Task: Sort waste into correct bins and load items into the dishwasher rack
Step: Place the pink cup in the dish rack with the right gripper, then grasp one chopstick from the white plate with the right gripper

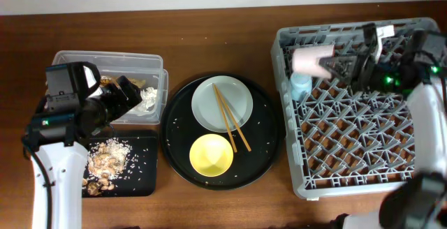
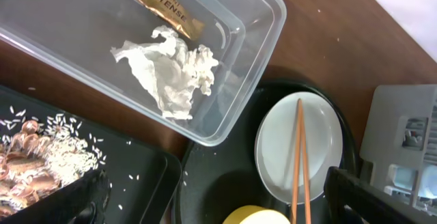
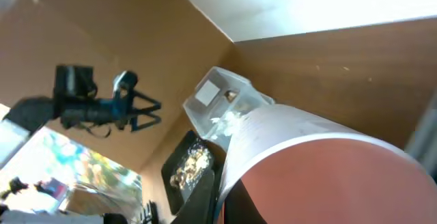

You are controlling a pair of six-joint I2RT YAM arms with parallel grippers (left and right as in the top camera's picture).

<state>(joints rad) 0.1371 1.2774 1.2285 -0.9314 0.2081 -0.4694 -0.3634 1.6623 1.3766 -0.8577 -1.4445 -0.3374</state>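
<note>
Right gripper (image 1: 330, 63) clasps smooth pink cup (image 1: 307, 61) over peg-lattice grey rack (image 1: 349, 142); left gripper (image 1: 133, 93) spread wide near crumpled white tissue (image 2: 171, 70).

The left arm (image 1: 54, 180) had a smooth white tubular link, black joints and a boxy black wrist block (image 1: 66, 82), with a small green light (image 1: 47, 122). A thin black cable (image 1: 40, 170) ran along its edge. The right arm (image 1: 427, 121) matched, with a white link, black joints and green lights (image 1: 388, 82). Dark matte fingers (image 2: 78, 197) edged the left wrist view.
</note>
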